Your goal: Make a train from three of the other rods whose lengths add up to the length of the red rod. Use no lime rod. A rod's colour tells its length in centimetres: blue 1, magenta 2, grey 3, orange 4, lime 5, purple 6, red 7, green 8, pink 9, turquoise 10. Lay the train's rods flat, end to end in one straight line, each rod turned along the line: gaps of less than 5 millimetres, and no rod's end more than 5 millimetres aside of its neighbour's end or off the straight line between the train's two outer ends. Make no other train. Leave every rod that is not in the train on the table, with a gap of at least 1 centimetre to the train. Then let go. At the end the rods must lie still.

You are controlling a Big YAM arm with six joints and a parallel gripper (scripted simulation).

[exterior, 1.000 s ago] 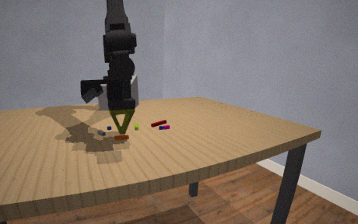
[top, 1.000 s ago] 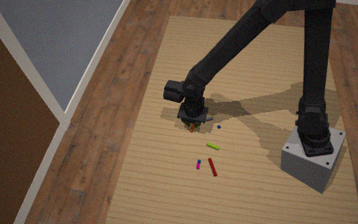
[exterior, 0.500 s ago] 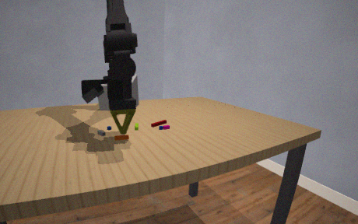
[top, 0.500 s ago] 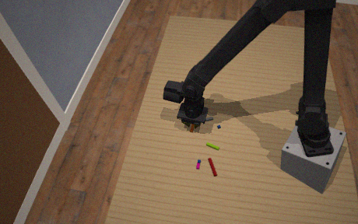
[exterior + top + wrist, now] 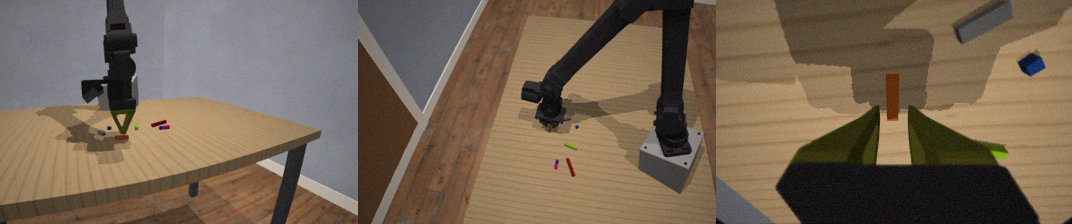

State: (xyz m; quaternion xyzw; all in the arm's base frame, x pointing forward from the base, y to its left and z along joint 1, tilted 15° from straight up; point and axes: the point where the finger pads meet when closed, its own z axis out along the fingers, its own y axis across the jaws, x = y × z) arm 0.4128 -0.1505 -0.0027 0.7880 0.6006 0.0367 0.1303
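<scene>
My gripper [image 5: 123, 133] [image 5: 893, 112] is open by a narrow gap and empty, pointing down just above the orange rod [image 5: 550, 127] [image 5: 121, 138] [image 5: 892, 97], which lies flat. A magenta rod [image 5: 556, 166] [image 5: 166, 127] and a blue rod [image 5: 557, 161] [image 5: 160, 127] lie end to end in line, seemingly touching. The red rod [image 5: 570, 167] [image 5: 159, 124] lies beside them, apart. A grey rod [image 5: 567, 119] [image 5: 101, 133] [image 5: 984, 21] lies near the orange one. A second blue rod [image 5: 577, 127] [image 5: 109, 127] [image 5: 1031, 65] lies alone.
A lime rod [image 5: 570, 146] [image 5: 136, 126] [image 5: 1001, 151] lies between the orange rod and the red rod; a finger partly hides it in the wrist view. The arm's grey base block [image 5: 659, 167] stands at the right in the top view. The arm's shadow falls over the orange and grey rods.
</scene>
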